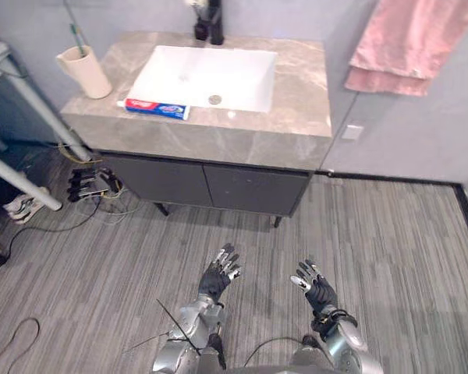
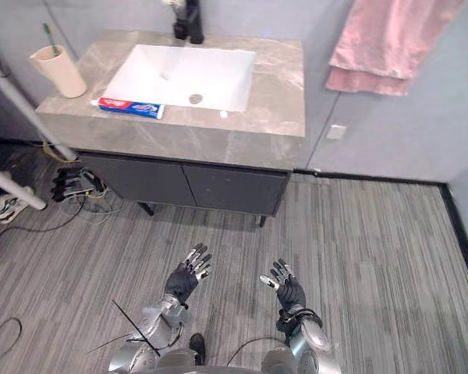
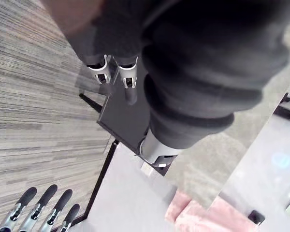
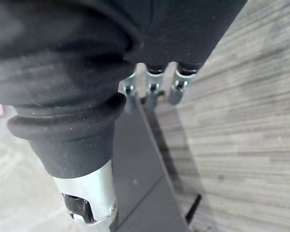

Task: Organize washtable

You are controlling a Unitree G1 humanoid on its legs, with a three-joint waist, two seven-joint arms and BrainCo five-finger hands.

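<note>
The washtable [image 1: 296,109] stood against the wall, a toothpaste box [image 1: 157,107] lying on its top just in front of the sink [image 1: 207,76] and a cup [image 1: 86,72] with a toothbrush [image 1: 76,35] at the left corner. Both arms reached forward low over the floor [image 1: 390,249], well apart from it. The left hand [image 1: 216,279] and right hand [image 1: 320,294] had their fingers spread straight, holding nothing. The tap [image 1: 210,23] and a pink towel [image 1: 405,43] on the wall were cut off at the top
</note>
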